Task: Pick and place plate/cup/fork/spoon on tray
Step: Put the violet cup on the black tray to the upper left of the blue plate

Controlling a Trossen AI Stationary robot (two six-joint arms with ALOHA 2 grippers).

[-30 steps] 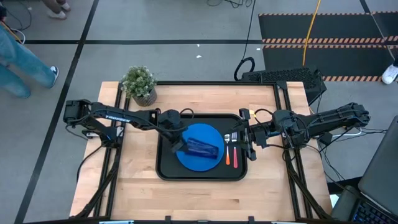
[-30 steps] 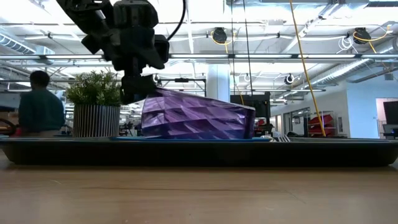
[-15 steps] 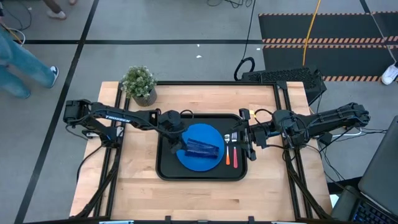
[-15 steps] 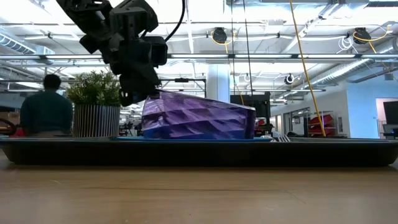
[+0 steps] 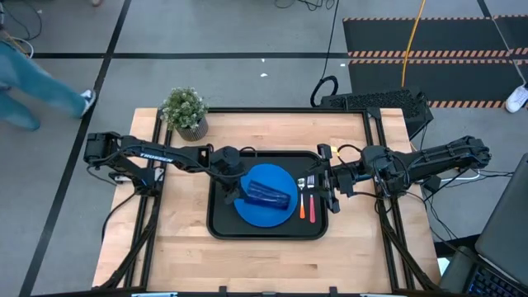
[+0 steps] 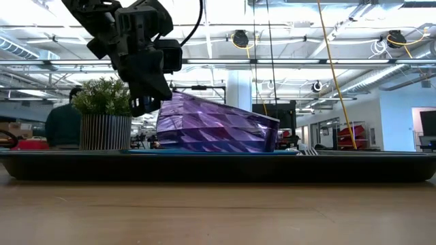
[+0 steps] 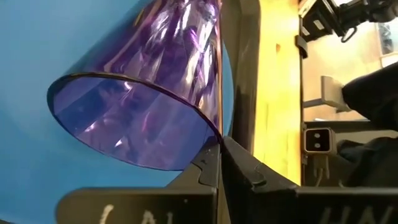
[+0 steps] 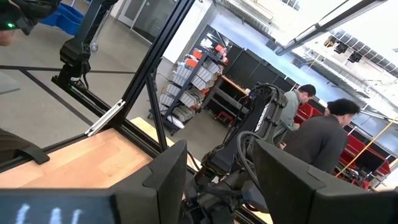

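cup tipped on the plate, left gripper pinching its rim

the overhead shot makes it look like the cup (image 5: 266, 194) is just lying flat on the plate (image 5: 247, 208), and the table-level view bears that out: its open end is down on the plate on the side where the left gripper (image 6: 151, 102) has it, and the other end rests low too; its top slopes only because the mouth is wider. the left wrist camera is the only one showing the actual grip: the two dark fingers (image 7: 231, 158) are closed together on the purple rim of the cup (image 7: 149, 93), nearly touching, with the blue plate (image 7: 50, 50) behind it.

from above you also get the layout that the low view hides. the plate sits in the middle of the black tray (image 5: 221, 227), and the fork (image 5: 302, 198) and spoon (image 5: 311, 206) lie side by side on the tray's right part, just beside the plate. the right gripper (image 5: 329, 188) hangs over the tray's right edge near them; its own wrist camera shows its fingers (image 8: 165, 177) spread apart with nothing between, and a couple of people in the room beyond. a potted plant (image 5: 185, 110) sits at the table's back left corner.
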